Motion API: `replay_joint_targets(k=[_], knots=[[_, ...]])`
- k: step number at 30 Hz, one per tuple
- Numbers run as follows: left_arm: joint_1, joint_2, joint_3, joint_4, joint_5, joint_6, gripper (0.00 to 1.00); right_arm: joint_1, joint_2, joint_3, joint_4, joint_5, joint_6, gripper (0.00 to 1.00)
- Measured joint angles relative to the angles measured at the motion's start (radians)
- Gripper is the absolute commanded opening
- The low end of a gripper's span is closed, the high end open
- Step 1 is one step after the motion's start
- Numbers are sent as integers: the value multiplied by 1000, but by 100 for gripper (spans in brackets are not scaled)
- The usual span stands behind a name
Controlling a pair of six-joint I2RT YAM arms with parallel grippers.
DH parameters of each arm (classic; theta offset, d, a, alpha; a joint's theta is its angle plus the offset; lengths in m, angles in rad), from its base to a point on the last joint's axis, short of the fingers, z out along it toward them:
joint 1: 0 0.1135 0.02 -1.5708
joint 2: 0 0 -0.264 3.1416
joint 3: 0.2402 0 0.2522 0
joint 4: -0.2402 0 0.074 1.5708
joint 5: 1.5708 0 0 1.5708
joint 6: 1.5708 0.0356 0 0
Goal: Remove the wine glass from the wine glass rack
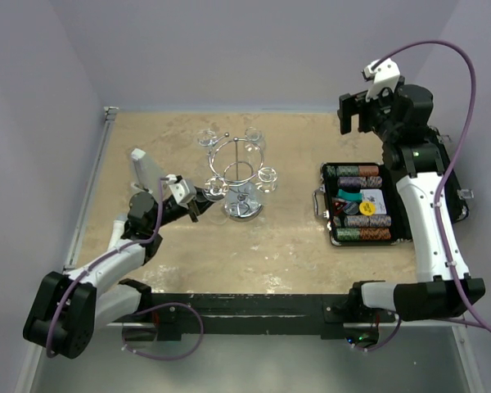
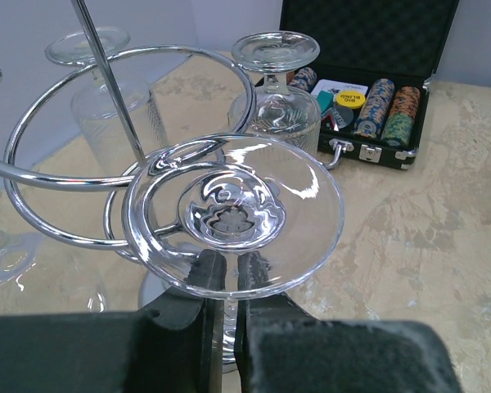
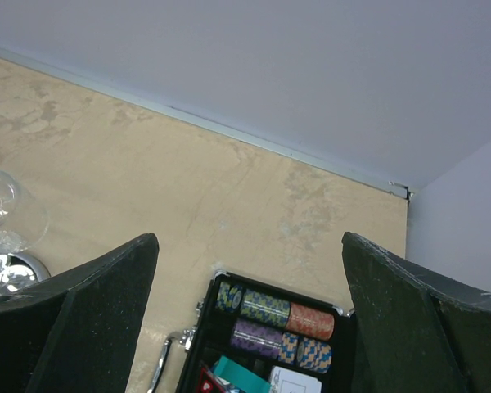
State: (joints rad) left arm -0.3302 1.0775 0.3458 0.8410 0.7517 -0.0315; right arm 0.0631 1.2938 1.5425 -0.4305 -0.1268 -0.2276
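The chrome wine glass rack [image 1: 242,176] stands mid-table with several clear glasses hanging upside down from its ring. In the left wrist view its ring [image 2: 90,147] and pole are close ahead. My left gripper [image 1: 198,201] is at the rack's near-left side; its fingers [image 2: 204,274] are shut on the stem of a wine glass [image 2: 233,213] whose round foot faces the camera, still in its hook. My right gripper [image 1: 353,110] is open and empty, raised high at the back right above the case.
An open black case [image 1: 360,214] of poker chips lies right of the rack, also in the right wrist view [image 3: 270,327] and the left wrist view [image 2: 368,106]. Other hanging glasses [image 2: 274,98] flank the held one. Walls close the table's back and sides.
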Motion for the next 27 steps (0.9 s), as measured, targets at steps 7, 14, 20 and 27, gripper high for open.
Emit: replay_joint_targets(k=[7,14,20,27], knots=[[-10,-23,6,-53,-32,15,0,0,-20,-47,14,-8,8,98],[-14,-62,13,-127,-72,57,0,0,-24,-68,30,-24,14,97],[-18,-98,13,-186,-96,79,0,0,-33,-79,40,-27,25,98],[-19,-147,13,-247,-111,82,0,0,-40,-92,55,-44,27,98]])
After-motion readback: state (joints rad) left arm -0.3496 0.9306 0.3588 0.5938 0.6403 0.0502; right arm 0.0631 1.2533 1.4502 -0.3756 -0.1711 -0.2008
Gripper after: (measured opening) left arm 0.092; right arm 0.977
